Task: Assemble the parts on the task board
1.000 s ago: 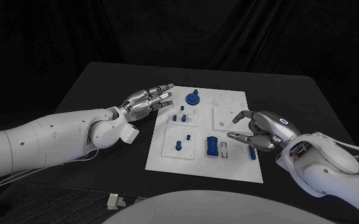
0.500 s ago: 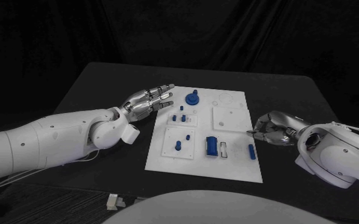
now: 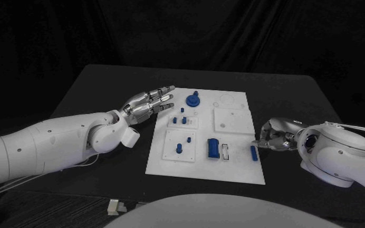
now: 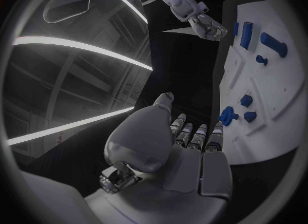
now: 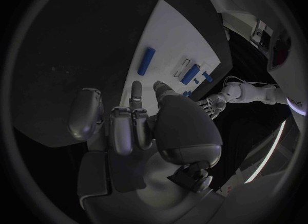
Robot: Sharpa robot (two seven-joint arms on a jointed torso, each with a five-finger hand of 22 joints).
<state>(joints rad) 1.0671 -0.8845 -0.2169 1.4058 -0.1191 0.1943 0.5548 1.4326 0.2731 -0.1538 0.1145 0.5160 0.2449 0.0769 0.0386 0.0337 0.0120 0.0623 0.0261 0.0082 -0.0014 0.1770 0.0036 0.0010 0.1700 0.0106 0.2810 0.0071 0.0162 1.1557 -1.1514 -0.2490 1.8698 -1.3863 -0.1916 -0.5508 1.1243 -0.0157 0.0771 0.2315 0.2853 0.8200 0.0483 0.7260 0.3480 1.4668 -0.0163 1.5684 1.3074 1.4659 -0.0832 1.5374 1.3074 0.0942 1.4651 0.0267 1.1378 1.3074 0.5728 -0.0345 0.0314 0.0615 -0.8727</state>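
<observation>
We see a white board (image 3: 228, 171) lying in the middle of a black table (image 3: 99, 85), with small blue pieces (image 3: 214, 148) set on it. Our left hand (image 3: 148, 102) hovers just beside the board's left edge, fingers spread, holding nothing. Our right hand (image 3: 276, 134) sits just off the board's right edge, fingers curled nearly shut and empty, near a blue bar (image 3: 254, 153) at that edge.

Dim room, black drapes swallowing most light. The white task board (image 3: 237, 165) stands out brightly against the dark table (image 3: 99, 83). Both wrist views bulge at the rim, bending straight edges; pale ceiling strips glare there.
</observation>
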